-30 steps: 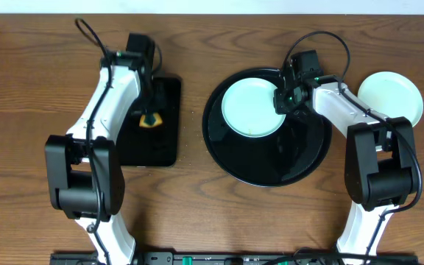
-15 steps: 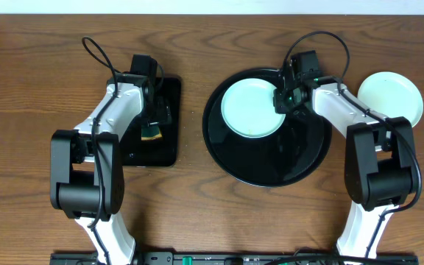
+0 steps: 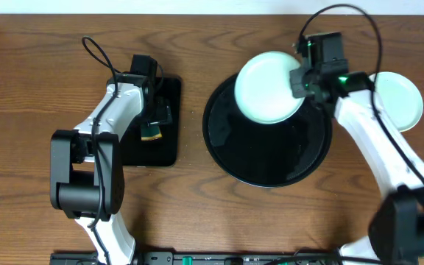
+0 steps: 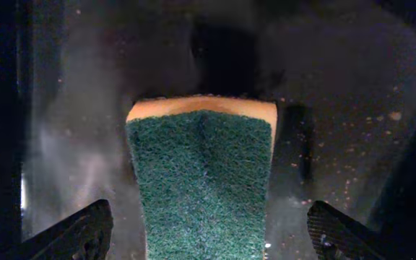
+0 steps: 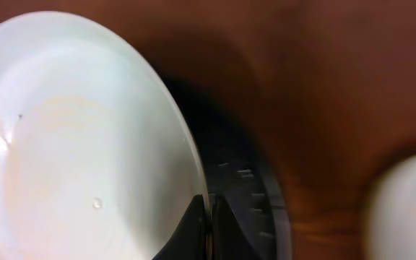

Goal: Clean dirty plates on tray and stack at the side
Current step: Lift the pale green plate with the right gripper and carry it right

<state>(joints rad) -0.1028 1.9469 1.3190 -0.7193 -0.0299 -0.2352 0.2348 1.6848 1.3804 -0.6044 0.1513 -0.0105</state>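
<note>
A pale mint-white plate [image 3: 267, 87] hangs raised over the far rim of the round black tray [image 3: 271, 158]. My right gripper [image 3: 301, 81] is shut on the plate's right rim. In the right wrist view the plate [image 5: 85, 144] fills the left side, my right gripper [image 5: 209, 225] pinches its edge, and the tray's rim [image 5: 260, 195] lies below. A second mint-white plate [image 3: 397, 101] rests on the table at the right, partly under my right arm. My left gripper [image 3: 155, 115] stands open over a green sponge [image 3: 151, 132], its fingers apart from it.
The sponge [image 4: 202, 180], green with an orange layer, lies on a small rectangular black tray [image 3: 169, 96] to the left of the round tray, between the open fingers of my left gripper [image 4: 206, 238]. Bare wooden table [image 3: 28, 88] surrounds both trays.
My right gripper has closed on the plate's rim and carried it up and to the far right. My left gripper has opened and left the sponge on the rectangular tray.
</note>
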